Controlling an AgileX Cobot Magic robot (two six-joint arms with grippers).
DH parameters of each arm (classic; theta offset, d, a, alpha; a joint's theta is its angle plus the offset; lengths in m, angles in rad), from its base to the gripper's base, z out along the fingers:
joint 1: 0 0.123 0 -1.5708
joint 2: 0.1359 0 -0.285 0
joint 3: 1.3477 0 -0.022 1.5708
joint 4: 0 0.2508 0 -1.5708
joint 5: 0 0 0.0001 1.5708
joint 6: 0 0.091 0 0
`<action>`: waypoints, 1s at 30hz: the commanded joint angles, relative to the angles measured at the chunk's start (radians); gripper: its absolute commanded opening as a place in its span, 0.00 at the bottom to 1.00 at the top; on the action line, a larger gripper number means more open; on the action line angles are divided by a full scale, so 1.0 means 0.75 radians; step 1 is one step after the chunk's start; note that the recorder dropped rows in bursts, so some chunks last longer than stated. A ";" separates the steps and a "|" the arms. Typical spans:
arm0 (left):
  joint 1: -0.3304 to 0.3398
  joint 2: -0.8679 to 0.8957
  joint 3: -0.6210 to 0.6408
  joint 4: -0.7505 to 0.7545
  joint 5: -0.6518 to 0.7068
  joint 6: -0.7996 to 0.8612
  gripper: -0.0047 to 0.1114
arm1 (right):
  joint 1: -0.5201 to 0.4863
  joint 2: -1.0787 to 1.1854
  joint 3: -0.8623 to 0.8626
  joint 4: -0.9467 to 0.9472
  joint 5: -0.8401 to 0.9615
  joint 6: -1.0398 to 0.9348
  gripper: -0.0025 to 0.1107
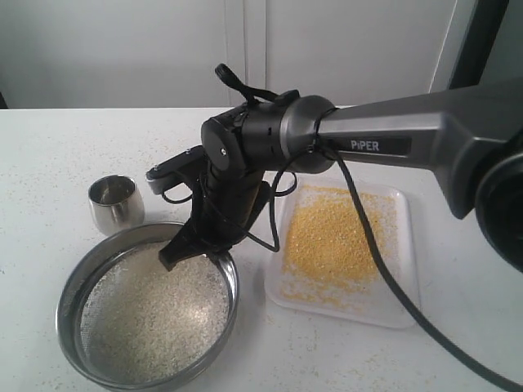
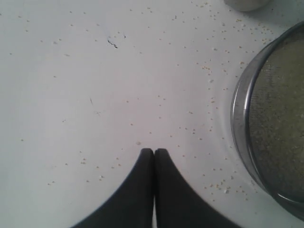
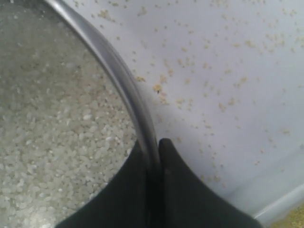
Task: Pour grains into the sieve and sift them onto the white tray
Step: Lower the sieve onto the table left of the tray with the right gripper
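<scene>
The sieve (image 1: 67, 304) is sitting on the surface (image 1: 49, 147) just beside the white tray (image 1: 407, 220), probably because the sifting is done. The whitish rice grains (image 1: 151, 314) are lying on its mesh and the fine yellow grains (image 1: 335, 237) are covering the tray. The right jaws are pinching the sieve's thin rim, one inside and one outside, almost closed. The left jaws are hanging fully closed and empty over the speckled surface, clear of the rim.
</scene>
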 commanded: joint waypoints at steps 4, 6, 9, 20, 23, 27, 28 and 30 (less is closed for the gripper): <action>0.002 -0.009 0.007 -0.011 0.015 -0.007 0.04 | -0.001 -0.001 -0.017 -0.053 -0.034 0.058 0.02; 0.002 -0.009 0.007 -0.011 0.015 -0.007 0.04 | -0.001 0.008 -0.017 -0.058 -0.034 0.058 0.02; 0.002 -0.009 0.007 -0.011 0.015 -0.007 0.04 | -0.001 0.034 -0.017 -0.058 -0.028 0.065 0.02; 0.002 -0.009 0.007 -0.011 0.015 -0.007 0.04 | -0.001 0.062 -0.017 -0.058 -0.031 0.128 0.13; 0.002 -0.009 0.007 -0.011 0.015 -0.007 0.04 | -0.001 0.062 -0.017 -0.058 -0.037 0.130 0.18; 0.002 -0.009 0.007 -0.011 0.015 -0.007 0.04 | -0.001 0.062 -0.017 -0.058 -0.037 0.134 0.22; 0.002 -0.009 0.007 -0.011 0.015 -0.007 0.04 | -0.001 0.062 -0.017 -0.058 -0.037 0.134 0.22; 0.002 -0.009 0.007 -0.011 0.015 -0.007 0.04 | -0.001 0.062 -0.017 -0.058 -0.037 0.147 0.24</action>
